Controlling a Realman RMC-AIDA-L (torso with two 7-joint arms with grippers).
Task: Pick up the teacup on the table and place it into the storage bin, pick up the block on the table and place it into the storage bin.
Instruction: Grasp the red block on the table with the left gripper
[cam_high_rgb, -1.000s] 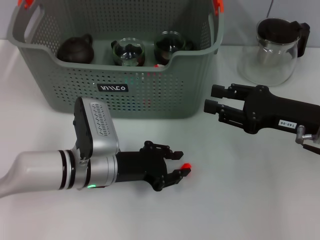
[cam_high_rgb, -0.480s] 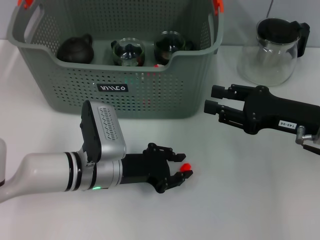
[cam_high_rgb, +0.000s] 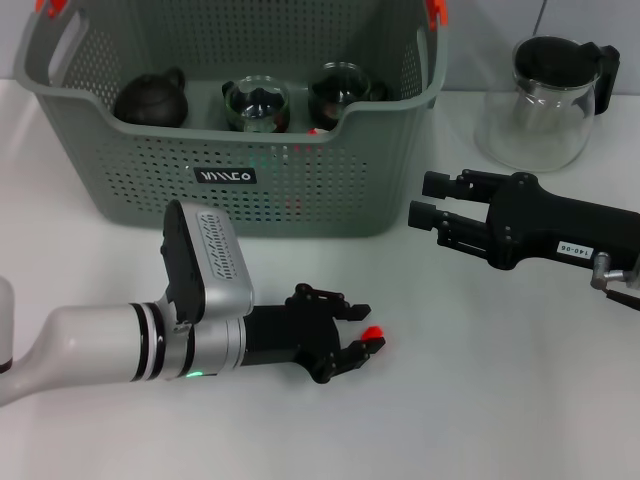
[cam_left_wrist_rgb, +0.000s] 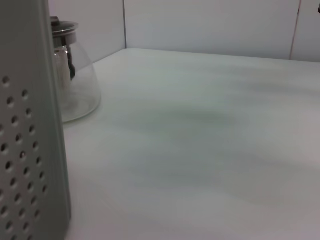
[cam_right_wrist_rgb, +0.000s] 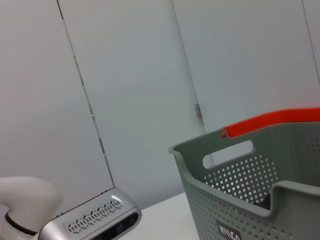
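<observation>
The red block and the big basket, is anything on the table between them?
No. In the head view, only bare white table lies between the red block and the storage bin.

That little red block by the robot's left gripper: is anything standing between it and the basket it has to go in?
Nothing visible on the table lies between them. The red block sits at the left gripper tips, in front of the storage bin. Only the bin's own front wall has to be cleared. The right gripper hovers off to the side.
</observation>
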